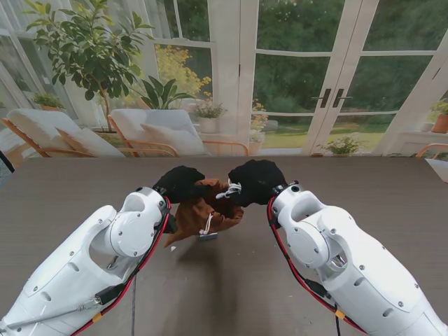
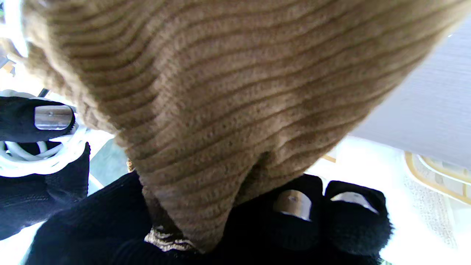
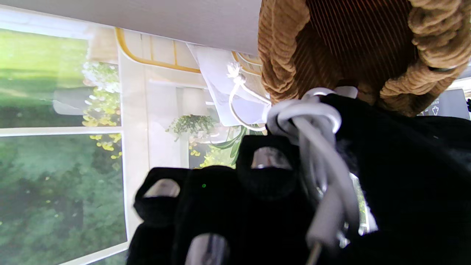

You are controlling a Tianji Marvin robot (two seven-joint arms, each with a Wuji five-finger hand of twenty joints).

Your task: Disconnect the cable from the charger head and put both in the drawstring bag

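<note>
The brown corduroy drawstring bag (image 1: 198, 213) is held up off the table between my two black-gloved hands. My left hand (image 1: 180, 183) is shut on the bag's edge, and its cloth (image 2: 235, 95) fills the left wrist view. My right hand (image 1: 255, 182) is shut on the coiled white cable (image 1: 231, 189), right at the bag's mouth. In the right wrist view the cable coil (image 3: 312, 117) sits just outside the open mouth (image 3: 360, 48). A white drawstring (image 1: 208, 224) hangs from the bag. I cannot make out the charger head.
The dark table (image 1: 231, 287) stretches around the bag on all sides. Both forearms (image 1: 105, 259) come in from the near corners and crowd the middle. Beyond the table's far edge are glass doors, plants and chairs.
</note>
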